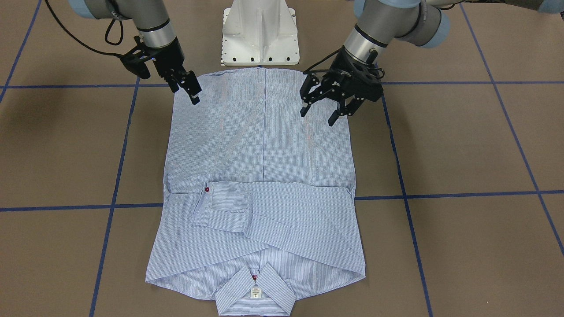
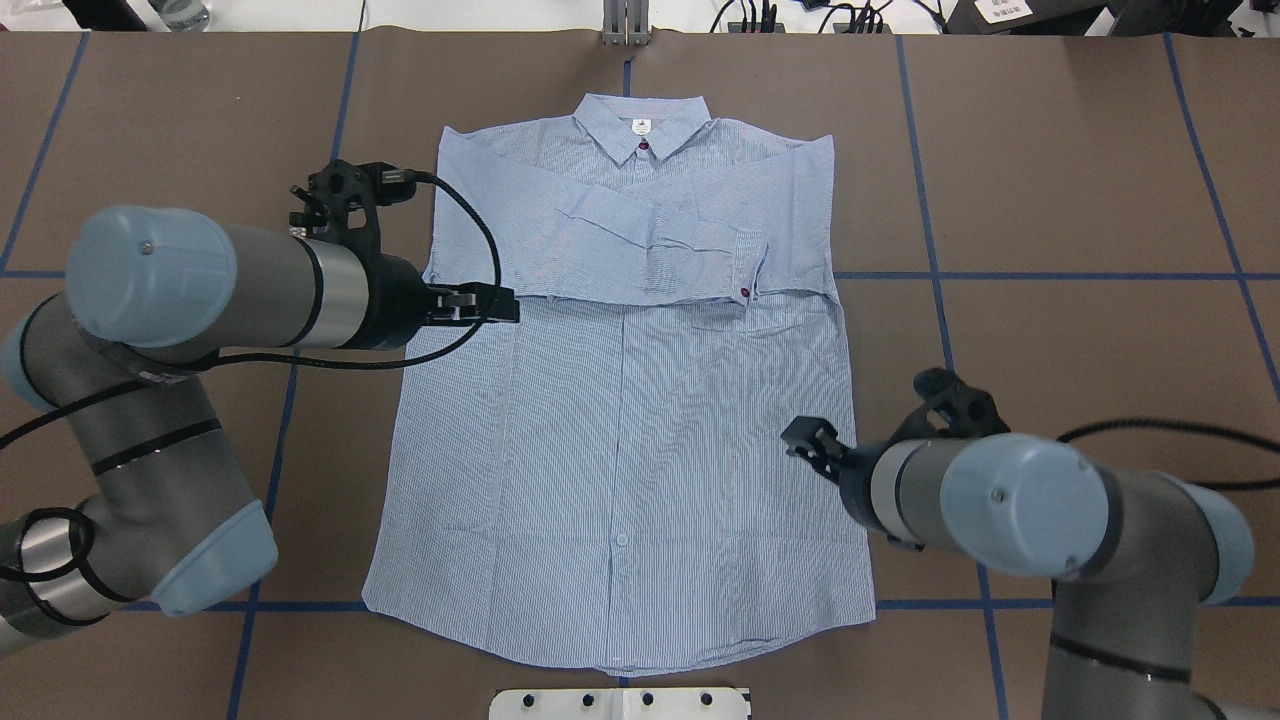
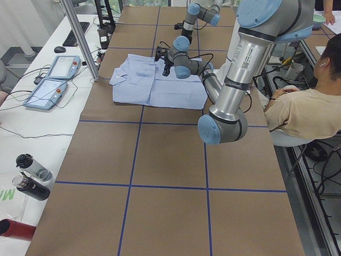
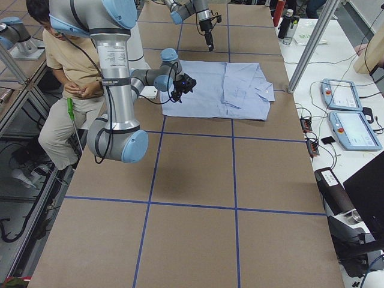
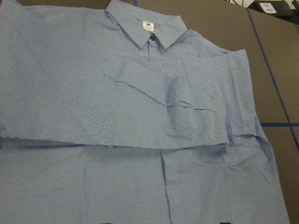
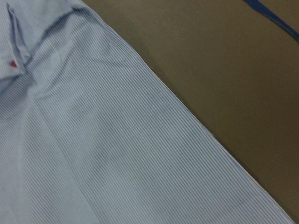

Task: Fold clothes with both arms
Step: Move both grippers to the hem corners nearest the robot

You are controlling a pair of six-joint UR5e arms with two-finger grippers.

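My shirt (image 2: 620,450) lies flat on the desk (image 2: 1050,200), long axis up the overhead frame, collar (image 2: 645,125) at top; my left jaws hang spread over its left side; my right jaws, also spread, hang over its right edge, nearer the hem (image 2: 620,660).

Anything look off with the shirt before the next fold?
Nothing stands out. The shirt lies flat, buttoned side up, with both sleeves folded across the chest and only light wrinkles. The top cuff sits slightly slanted near the pocket.
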